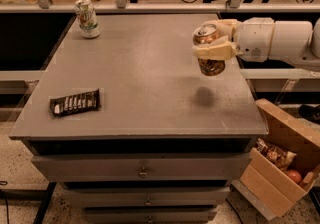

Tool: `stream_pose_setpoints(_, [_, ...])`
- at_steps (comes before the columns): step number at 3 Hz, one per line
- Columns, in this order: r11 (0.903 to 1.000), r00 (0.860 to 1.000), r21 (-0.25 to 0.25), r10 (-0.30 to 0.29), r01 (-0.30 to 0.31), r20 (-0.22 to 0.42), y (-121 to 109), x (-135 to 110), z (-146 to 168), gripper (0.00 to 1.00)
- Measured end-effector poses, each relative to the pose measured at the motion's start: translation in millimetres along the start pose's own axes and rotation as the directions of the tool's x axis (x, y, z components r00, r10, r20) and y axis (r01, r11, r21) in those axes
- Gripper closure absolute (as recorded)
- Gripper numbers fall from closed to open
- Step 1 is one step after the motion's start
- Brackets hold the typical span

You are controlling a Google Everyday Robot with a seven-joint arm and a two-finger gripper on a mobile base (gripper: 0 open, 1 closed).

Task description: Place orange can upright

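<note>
Camera view: I've got end effector (213,43) clamped on shiny metal orange can (212,67), approx upright, above matte grey table (140,78).

Tool (207,39): above the bench's (150,68) right side, clamped around the orange can (212,66); the far finger is partly hidden behind the can.
Orange can: the near finger (216,51) covers the label's middle band; the print is too small to read.
Arm (280,40): cut off by the right edge.
Cardboard box (277,170): right side cut off; contents partly hidden by its wall, not identifiable.
White-and-green can (87,18): lettering too small to read.
Wrapped bar (75,102): print unreadable.
Drawers (142,168): the lowest is cut off by the bottom edge.
</note>
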State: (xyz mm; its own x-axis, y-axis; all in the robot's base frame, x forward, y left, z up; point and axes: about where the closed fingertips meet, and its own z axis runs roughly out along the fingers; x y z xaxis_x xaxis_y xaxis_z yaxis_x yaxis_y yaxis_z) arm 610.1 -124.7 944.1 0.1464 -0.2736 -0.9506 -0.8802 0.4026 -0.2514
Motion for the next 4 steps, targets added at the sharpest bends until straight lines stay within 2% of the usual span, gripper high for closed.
stream_pose_setpoints(1, [0.9986,0.999,-0.014,0.051,-0.050,0.019,1,2,-2,1.00])
stream_pose_setpoints(2, [0.9942,0.990,0.001,0.107,-0.107,0.091,1,6,-9,1.00])
stream_pose_setpoints(3, [0.9909,0.969,0.002,0.131,-0.134,0.208,1,1,-17,1.00])
stream_pose_setpoints(4, [0.9903,0.970,0.004,0.135,-0.139,0.204,2,3,-22,1.00])
